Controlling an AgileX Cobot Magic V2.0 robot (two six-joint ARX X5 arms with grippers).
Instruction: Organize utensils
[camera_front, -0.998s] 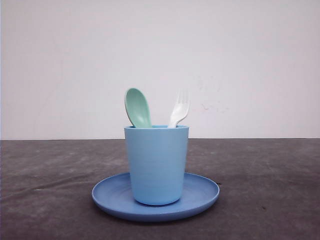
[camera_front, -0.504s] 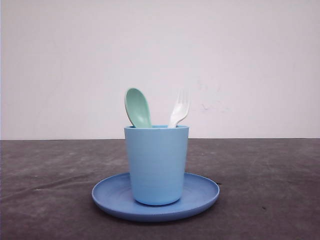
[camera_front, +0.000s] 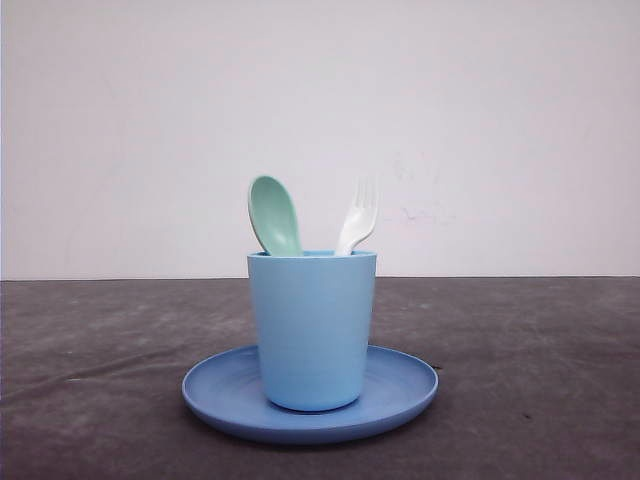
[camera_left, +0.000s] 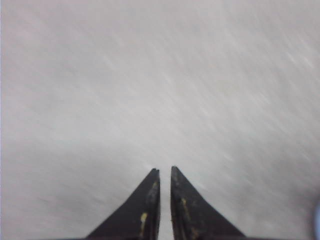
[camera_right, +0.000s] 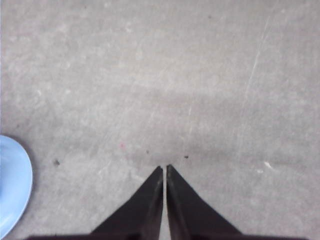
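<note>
Spoon (camera_front: 275, 214) and fork (camera_front: 358, 217) are stood heads-up in the cup (camera_front: 312, 328) on the plate (camera_front: 400, 385), well apart from any fingers. Both look light, stiff, slick plastic, best pinched at the neck. Left gripper (camera_left: 164, 172) and right gripper (camera_right: 164, 169) are clenched, empty.

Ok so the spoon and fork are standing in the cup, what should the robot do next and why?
Probably nothing more than hold both arms back. The spoon and fork both stand in the cup on the plate, so the sorting looks done. The left gripper and right gripper are shut, holding nothing, over bare table.
</note>
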